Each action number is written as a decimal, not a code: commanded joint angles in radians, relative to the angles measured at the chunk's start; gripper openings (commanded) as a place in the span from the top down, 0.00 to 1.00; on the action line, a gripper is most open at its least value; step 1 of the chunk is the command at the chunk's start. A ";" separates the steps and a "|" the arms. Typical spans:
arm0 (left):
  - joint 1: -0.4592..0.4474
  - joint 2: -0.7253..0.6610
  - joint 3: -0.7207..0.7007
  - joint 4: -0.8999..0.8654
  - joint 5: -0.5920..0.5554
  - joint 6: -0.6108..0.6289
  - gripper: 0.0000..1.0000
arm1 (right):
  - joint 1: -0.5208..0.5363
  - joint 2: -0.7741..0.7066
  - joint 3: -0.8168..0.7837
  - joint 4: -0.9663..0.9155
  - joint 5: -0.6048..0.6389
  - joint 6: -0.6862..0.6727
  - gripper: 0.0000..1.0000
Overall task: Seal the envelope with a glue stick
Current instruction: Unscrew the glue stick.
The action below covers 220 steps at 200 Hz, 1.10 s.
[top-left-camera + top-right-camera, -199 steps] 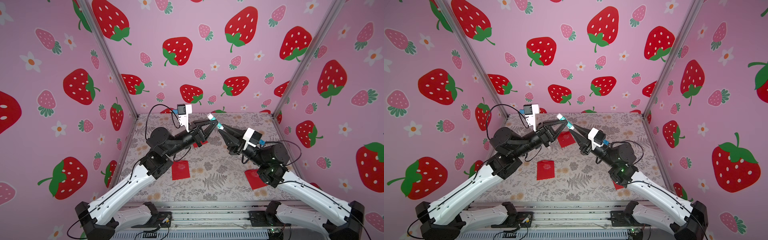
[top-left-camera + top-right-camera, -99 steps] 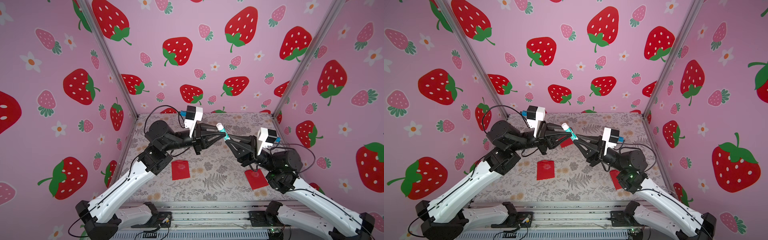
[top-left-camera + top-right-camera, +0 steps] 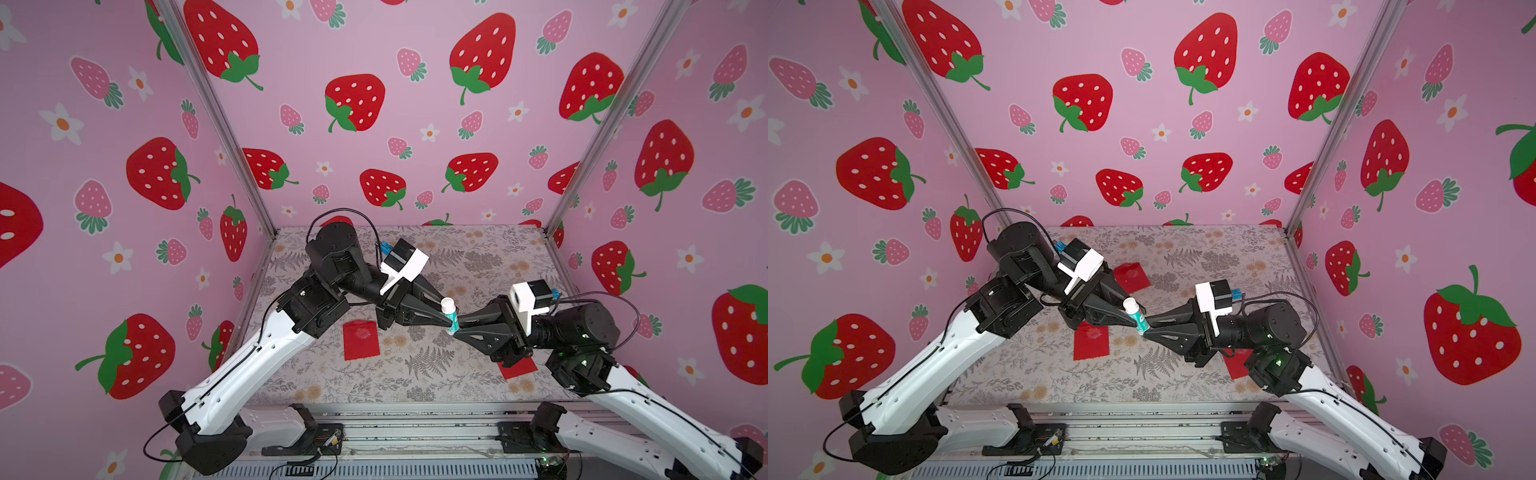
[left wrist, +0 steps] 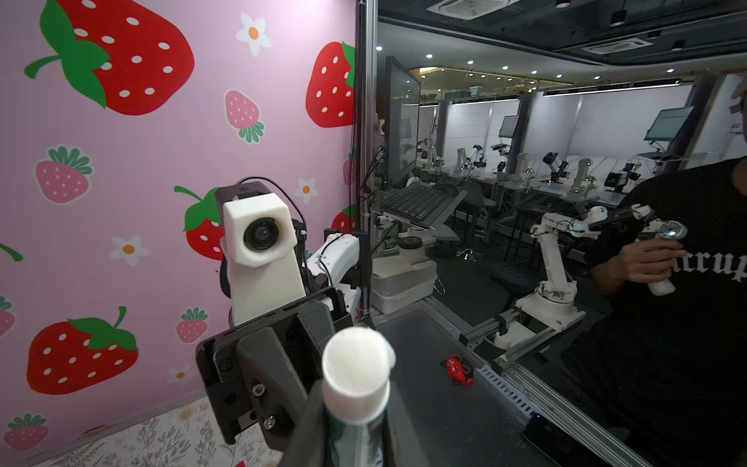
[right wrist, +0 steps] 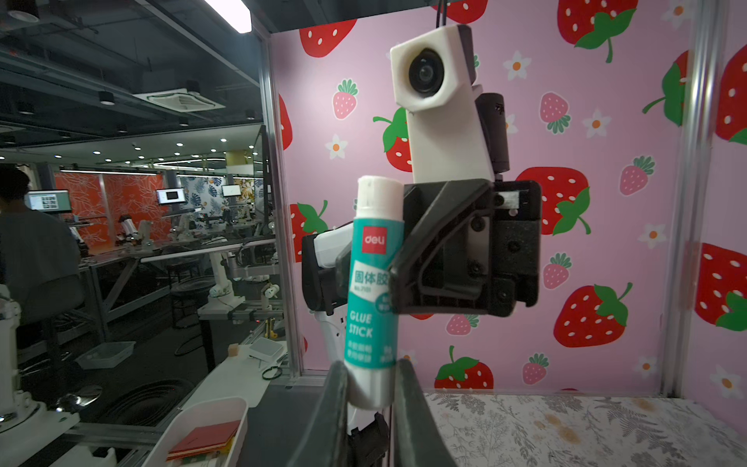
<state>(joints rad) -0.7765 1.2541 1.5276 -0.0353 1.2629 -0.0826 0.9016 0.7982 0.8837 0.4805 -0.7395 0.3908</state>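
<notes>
Holding the small white, teal-labelled glue stick [image 3: 450, 314] aloft near the red paper envelope [image 3: 360, 340], I have my left hand [image 3: 445, 312] clamped on its body and my right hand [image 3: 457, 327] on its base. Uncapping, I judge: one hand must shift onto the white cap [image 4: 355, 364].

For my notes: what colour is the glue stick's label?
Teal with a red logo; glue stick clearest in right wrist view.

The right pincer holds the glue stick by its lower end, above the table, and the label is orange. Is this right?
No: the label is teal, not orange, as the right wrist view shows. The right pincer does hold the glue stick by its lower end, above the table.
</notes>
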 commanded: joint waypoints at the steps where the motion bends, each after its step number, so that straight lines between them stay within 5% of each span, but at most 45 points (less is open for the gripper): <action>1: 0.012 -0.063 -0.034 0.070 -0.240 -0.004 1.00 | 0.019 -0.052 -0.020 -0.048 0.137 -0.138 0.68; 28: 0.013 -0.116 -0.184 0.263 -0.597 -0.191 1.00 | 0.018 -0.089 -0.072 0.028 0.384 -0.273 0.49; 60: 0.009 -0.146 -0.298 0.432 -0.770 -0.417 1.00 | 0.019 -0.059 -0.082 0.144 0.512 -0.475 0.41; 106: 0.000 -0.160 -0.317 0.481 -0.788 -0.535 1.00 | 0.019 0.045 -0.004 0.118 0.567 -0.686 0.43; 220: -0.001 -0.167 -0.330 0.470 -0.816 -0.532 1.00 | 0.020 0.150 0.042 0.219 0.533 -0.668 0.55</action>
<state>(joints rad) -0.7753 1.0874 1.2026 0.3965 0.4553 -0.6071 0.9165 0.9302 0.8948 0.6544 -0.1825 -0.2852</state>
